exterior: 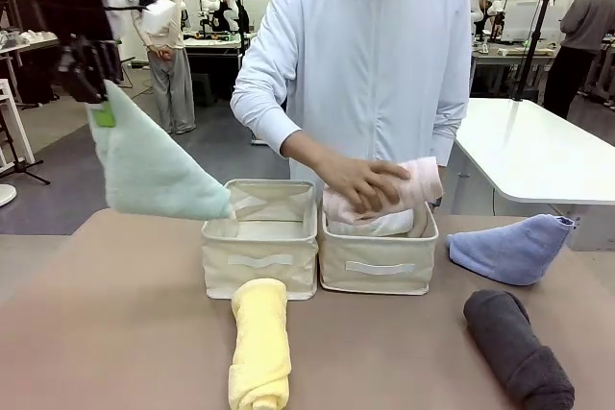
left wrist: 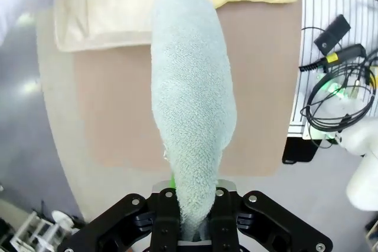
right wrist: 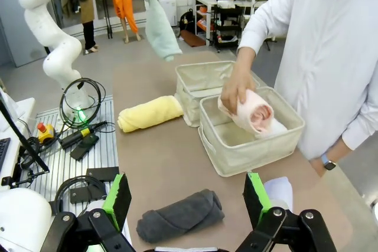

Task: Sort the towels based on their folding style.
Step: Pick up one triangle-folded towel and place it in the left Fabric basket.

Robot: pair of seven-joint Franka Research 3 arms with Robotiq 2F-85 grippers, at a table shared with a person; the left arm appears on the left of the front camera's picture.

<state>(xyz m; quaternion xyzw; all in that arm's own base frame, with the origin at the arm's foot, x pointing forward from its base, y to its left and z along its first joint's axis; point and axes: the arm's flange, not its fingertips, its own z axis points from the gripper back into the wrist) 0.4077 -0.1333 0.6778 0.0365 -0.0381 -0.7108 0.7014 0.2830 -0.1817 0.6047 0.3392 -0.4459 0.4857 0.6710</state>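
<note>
Since my right gripper (right wrist: pixel 188 200) hangs spread wide and empty high over the near bench (exterior: pixel 115 314), with the grey roll (exterior: pixel 514 343) just ahead of it, I judge the step in hand belongs to the left arm.

Left gripper (exterior: pixel 96 98): clenched on the narrow end of the green cone (exterior: pixel 154 175), held high at the bench's left. The wide end dangles down, its tip just beside the left bin (exterior: pixel 259 271), at the near left corner of the rim.

Doing it well, as I judge it:
- swing further in, so the dangling end hangs over the middle of the opening and not the rim
- lower until the bulk rests on the bin floor, then let go
- a snag on the rim could tip the soft bin
- keep clear of the person's hand (exterior: pixel 365 184) next door

Loose on the bench: yellow roll (exterior: pixel 261 338), touching the left bin's front wall. Blue cone (exterior: pixel 514 249), just right of the right bin (exterior: pixel 375 271).

Containers:
- left bin: looks empty from what I can see
- right bin: white roll (exterior: pixel 384 226) low inside, and a pink roll (exterior: pixel 423 180) on top under the person's hand, poking above the rim

So rolls go right, cones left.
</note>
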